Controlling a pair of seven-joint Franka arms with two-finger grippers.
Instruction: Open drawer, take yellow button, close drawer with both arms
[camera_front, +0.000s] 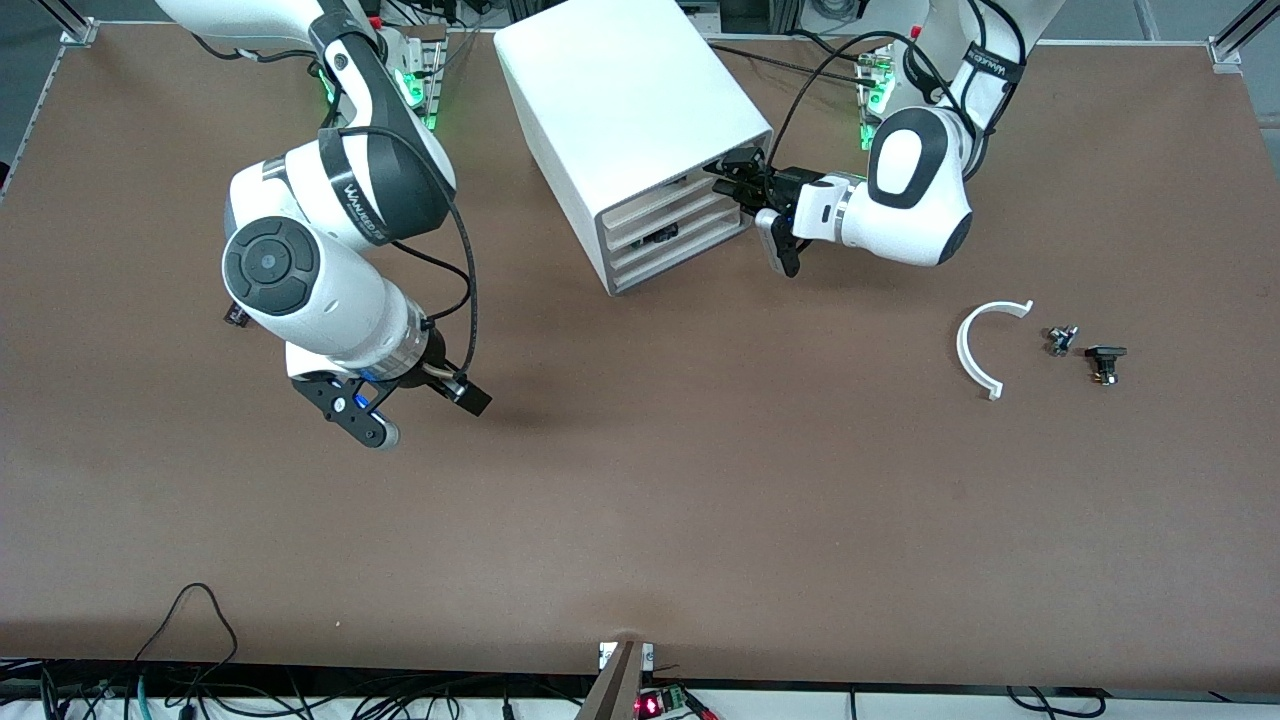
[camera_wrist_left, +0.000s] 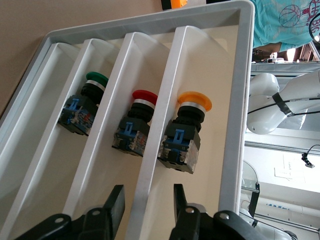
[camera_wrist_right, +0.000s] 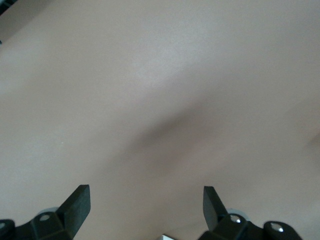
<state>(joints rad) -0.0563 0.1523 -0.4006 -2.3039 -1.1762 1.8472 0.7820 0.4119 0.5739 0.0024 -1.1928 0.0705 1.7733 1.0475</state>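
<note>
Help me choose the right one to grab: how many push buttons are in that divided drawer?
3, each in its own compartment of the drawer, side by side: a green-capped button, a red-capped button, and the orange-yellow button. The left gripper is closing beneath them. Others may be hidden.

Hidden and cut-off parts

In the front view the left gripper (camera_front: 733, 178) has its tips lost against the cabinet (camera_front: 640, 130) front, so the buttons there cannot be fully seen. In the left wrist view an orange thing (camera_wrist_left: 174, 4) past the fingers (camera_wrist_left: 116, 204) is cut by the edge.
</note>
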